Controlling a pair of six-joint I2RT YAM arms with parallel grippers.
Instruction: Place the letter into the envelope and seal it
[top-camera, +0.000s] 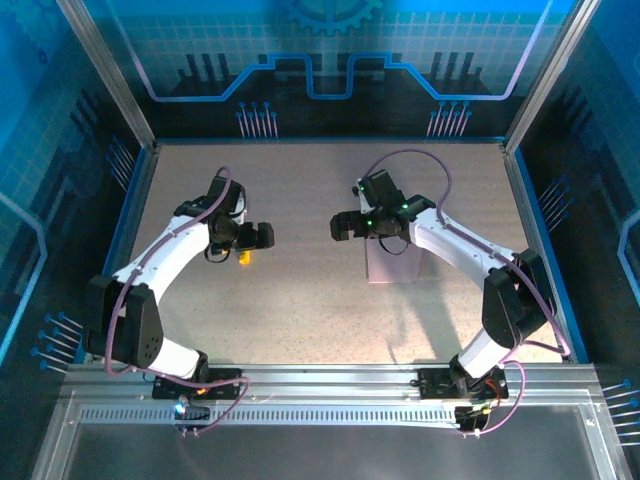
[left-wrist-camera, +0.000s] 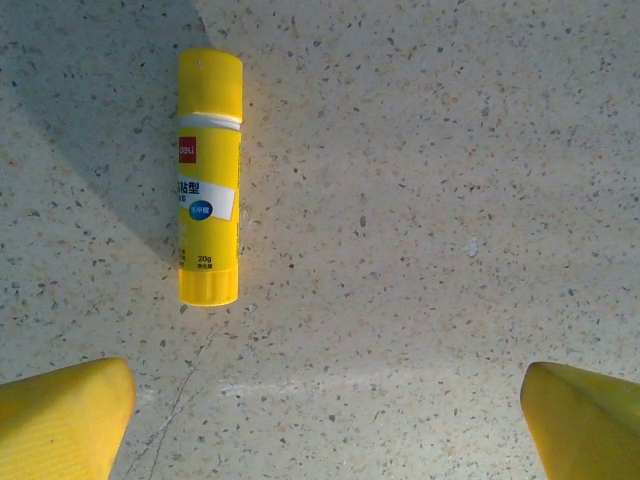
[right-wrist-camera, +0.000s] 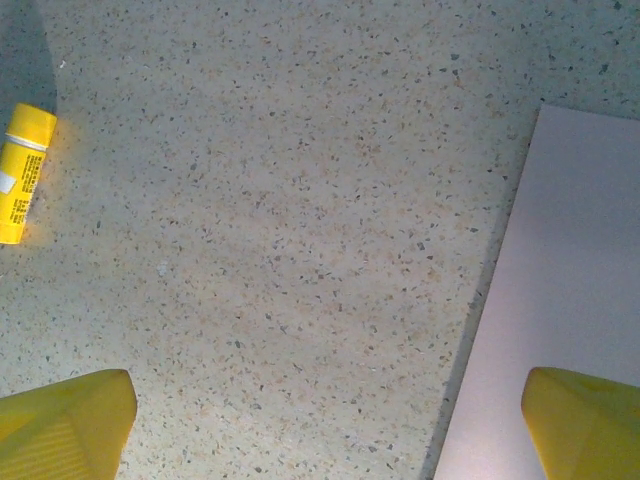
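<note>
Pink paper envelope (top-camera: 389, 266) lies flat beneath the right arm; right gripper (right-wrist-camera: 327, 400) and left gripper (left-wrist-camera: 327, 400) hang spread wide, holding nothing. Yellow glue stick (left-wrist-camera: 209, 175) lies untouched; 2 steps, insertion and sealing, apparently remain.

White left arm (top-camera: 165, 252) and right arm (top-camera: 455, 243), black joints, looping purple cables (top-camera: 408, 152), yellow jaws.

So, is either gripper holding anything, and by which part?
Nothing is held: left gripper and right gripper are open, empty; glue stick and envelope lie free.
</note>
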